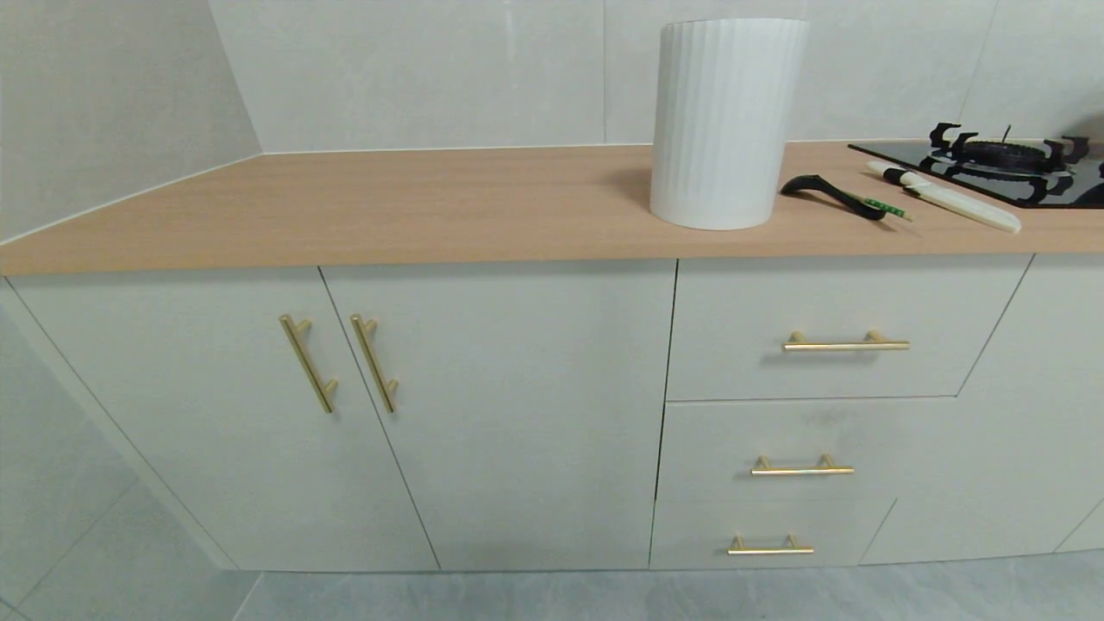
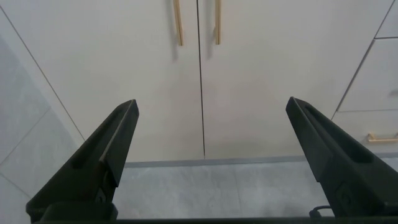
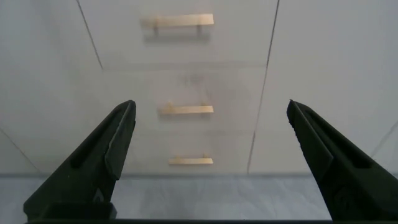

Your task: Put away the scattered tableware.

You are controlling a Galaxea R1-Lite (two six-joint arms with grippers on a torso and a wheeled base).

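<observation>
Wooden counter [image 1: 388, 207], bearing:
- white ribbed canister [image 1: 724, 121], upright
- white knife [image 1: 957, 200], at the hob [image 1: 1009, 168] edge
- black ladle [image 1: 832, 194], just beside the canister
- green-patterned stick [image 1: 887, 206], markings too small to read

Left gripper [image 2: 209, 106] and right gripper [image 3: 209, 107]: both spread wide, facing the cabinet fronts.

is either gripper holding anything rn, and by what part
Nothing is held. The left gripper and the right gripper are both open and empty.

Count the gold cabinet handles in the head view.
5. Upright beside the door seam: left door handle, right door handle. Level on the drawers: top handle, middle handle, bottom handle. More may lie off-frame.
</observation>
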